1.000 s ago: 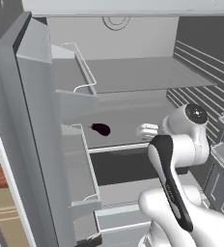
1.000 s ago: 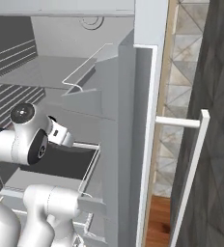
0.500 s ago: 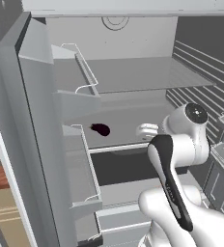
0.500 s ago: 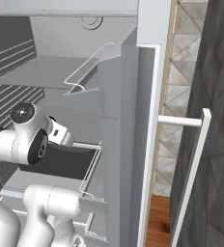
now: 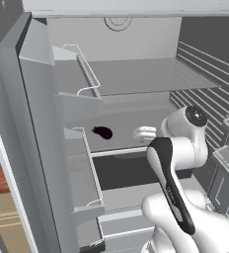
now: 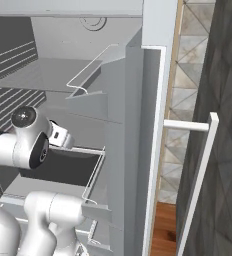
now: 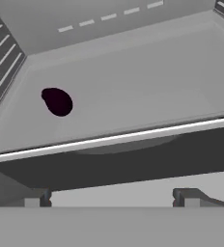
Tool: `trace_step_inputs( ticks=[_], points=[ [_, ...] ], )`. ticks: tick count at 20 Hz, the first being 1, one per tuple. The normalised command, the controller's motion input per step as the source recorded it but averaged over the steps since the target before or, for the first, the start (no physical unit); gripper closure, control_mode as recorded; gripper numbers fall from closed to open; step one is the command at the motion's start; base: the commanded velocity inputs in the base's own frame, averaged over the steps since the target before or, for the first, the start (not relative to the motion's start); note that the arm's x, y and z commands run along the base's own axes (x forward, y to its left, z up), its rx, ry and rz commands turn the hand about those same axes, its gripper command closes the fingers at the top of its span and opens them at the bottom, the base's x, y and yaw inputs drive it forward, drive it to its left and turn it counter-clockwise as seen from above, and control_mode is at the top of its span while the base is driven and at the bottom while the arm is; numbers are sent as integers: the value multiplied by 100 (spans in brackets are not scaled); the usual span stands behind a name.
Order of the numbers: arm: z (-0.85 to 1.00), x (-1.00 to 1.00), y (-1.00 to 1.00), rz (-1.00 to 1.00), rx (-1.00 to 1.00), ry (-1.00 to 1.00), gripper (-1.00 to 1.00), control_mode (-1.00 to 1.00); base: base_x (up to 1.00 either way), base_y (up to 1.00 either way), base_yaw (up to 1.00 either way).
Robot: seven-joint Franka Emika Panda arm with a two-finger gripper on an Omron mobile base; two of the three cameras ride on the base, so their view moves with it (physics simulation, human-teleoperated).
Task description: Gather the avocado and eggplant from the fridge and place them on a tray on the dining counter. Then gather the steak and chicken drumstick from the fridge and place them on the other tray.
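Note:
The eggplant (image 5: 102, 132), a small dark purple lump, lies on the left part of the middle fridge shelf (image 5: 131, 111). In the hand view the eggplant (image 7: 57, 101) sits at the upper left, well beyond the shelf's front edge. My gripper (image 5: 144, 133) hovers at that shelf's front, to the right of the eggplant and apart from it. Its two dark fingertips (image 7: 40, 197) stand wide apart, so the gripper (image 7: 115, 198) is open and holds nothing. The avocado, steak, chicken drumstick and both trays are out of view.
The open fridge door (image 5: 42, 148) with its wire-railed bins stands on the left, and the other door (image 6: 138, 150) with bins is on the right. A dark open space (image 5: 131, 170) lies under the shelf. Ribbed walls close in the fridge sides.
My arm has shifted very slightly. The eggplant lies in the same spot and the gripper stays open.

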Motion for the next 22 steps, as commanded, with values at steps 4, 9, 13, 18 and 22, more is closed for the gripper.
trace_step_inputs(
  ticks=[4,9,13,18,22],
  points=[
    [0,49,51,17,-6,-11,-100,-100,0,0,0],
    [4,51,25,12,-10,-6,-100,-100,0,0,0],
    [-2,69,22,11,-12,1,-100,-100,0,0,0],
    [-5,59,30,12,-13,6,-100,-100,0,0,0],
    [-9,37,21,12,-10,8,-100,-100,0,0,0]
  ],
)
